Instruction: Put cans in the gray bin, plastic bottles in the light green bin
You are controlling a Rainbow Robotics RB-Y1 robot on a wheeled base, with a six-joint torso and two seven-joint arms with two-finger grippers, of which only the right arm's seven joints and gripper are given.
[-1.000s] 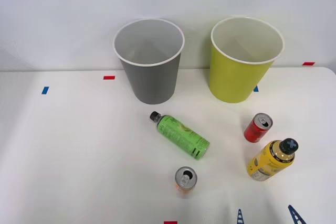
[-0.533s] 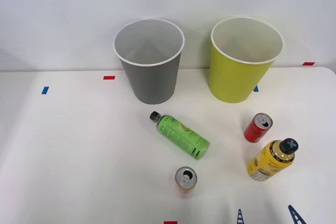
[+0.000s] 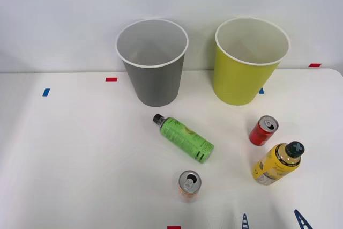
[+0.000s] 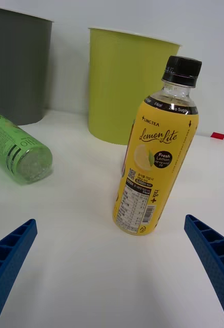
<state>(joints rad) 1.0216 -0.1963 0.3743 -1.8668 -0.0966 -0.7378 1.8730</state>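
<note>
Gray bin (image 3: 154, 76), light green bin (image 3: 245, 76), both empty

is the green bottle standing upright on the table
No, the green-label bottle lies on its side on the table, black cap toward the gray bin.

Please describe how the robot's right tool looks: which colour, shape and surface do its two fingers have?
The right tool has two bright blue fingers that look like plastic. Their surfaces are ribbed, with a row of small ridges forming a stepped edge. In the wrist view each finger is a broad wedge; in the front view their tips narrow to points at the white table's near edge. No cables or markings are visible.
</note>
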